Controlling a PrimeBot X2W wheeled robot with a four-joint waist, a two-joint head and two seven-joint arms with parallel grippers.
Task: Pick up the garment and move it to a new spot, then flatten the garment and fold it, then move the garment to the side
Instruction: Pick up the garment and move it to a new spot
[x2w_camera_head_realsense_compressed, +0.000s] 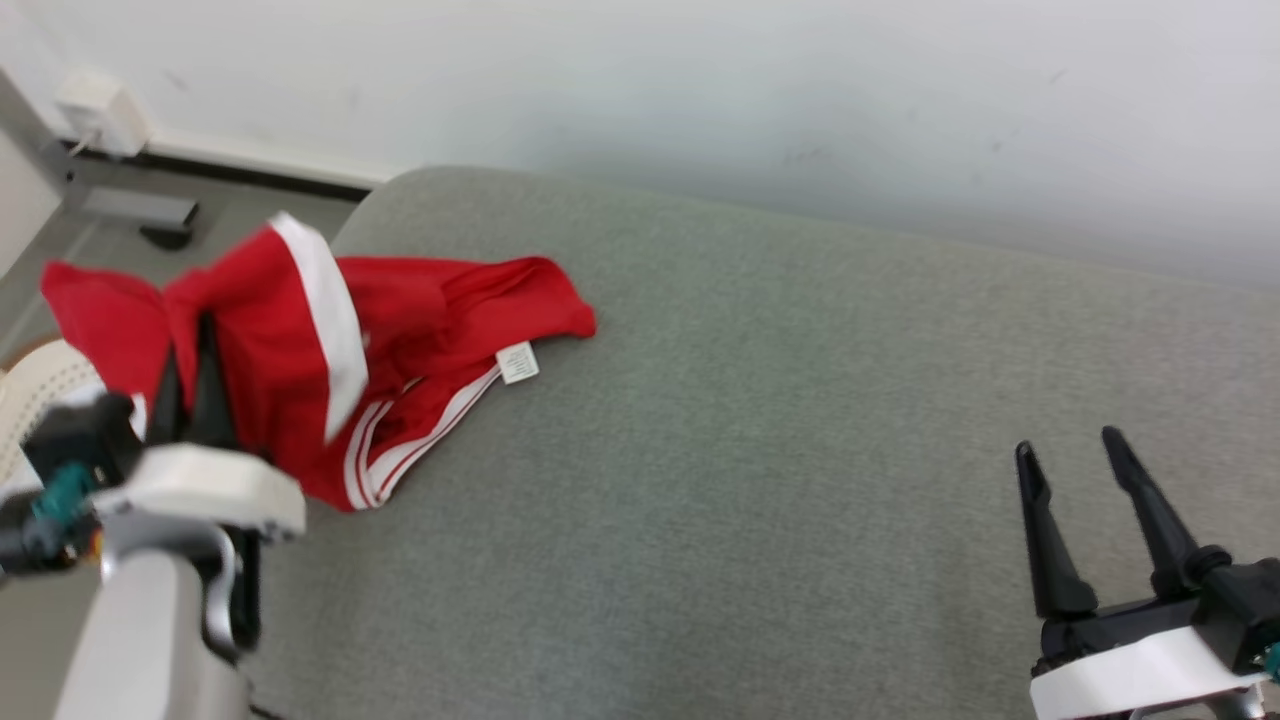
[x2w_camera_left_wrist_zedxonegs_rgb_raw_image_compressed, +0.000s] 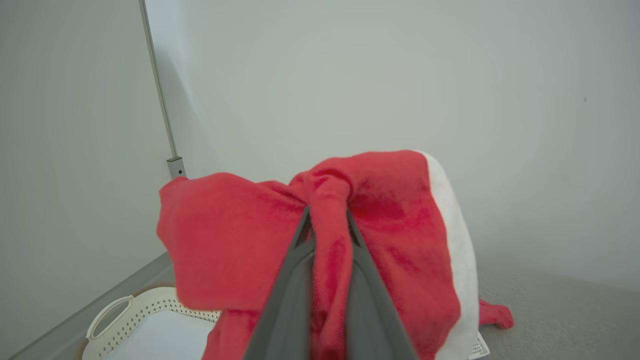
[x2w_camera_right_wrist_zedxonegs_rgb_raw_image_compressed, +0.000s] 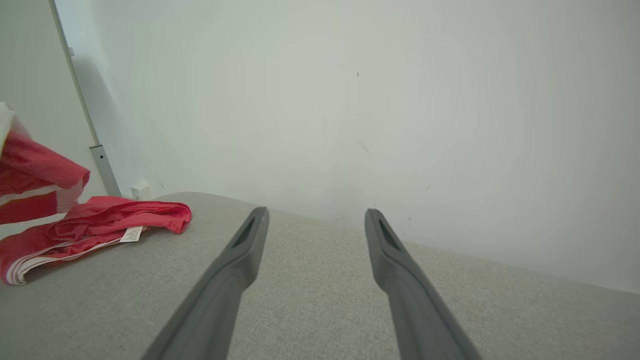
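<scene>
Garment (x2w_camera_left_wrist_zedxonegs_rgb_raw_image_compressed: 225, 240) fold between left pincer (x2w_camera_left_wrist_zedxonegs_rgb_raw_image_compressed: 327, 216) tips, remainder on grey surface (x2w_camera_head_realsense_compressed: 750, 450)

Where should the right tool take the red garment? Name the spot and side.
Take the hem beside the white label, from the right: that end of the garment lies on the grey surface facing the open right tool; the left tool pinches the other end.

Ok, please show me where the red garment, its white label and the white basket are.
red garment (x2w_camera_head_realsense_compressed: 440, 300), head view, on the red cloth above the label.
white label (x2w_camera_head_realsense_compressed: 518, 362), head view, on the label's middle.
white basket (x2w_camera_left_wrist_zedxonegs_rgb_raw_image_compressed: 160, 306), left wrist view, on its perforated rim.
</scene>
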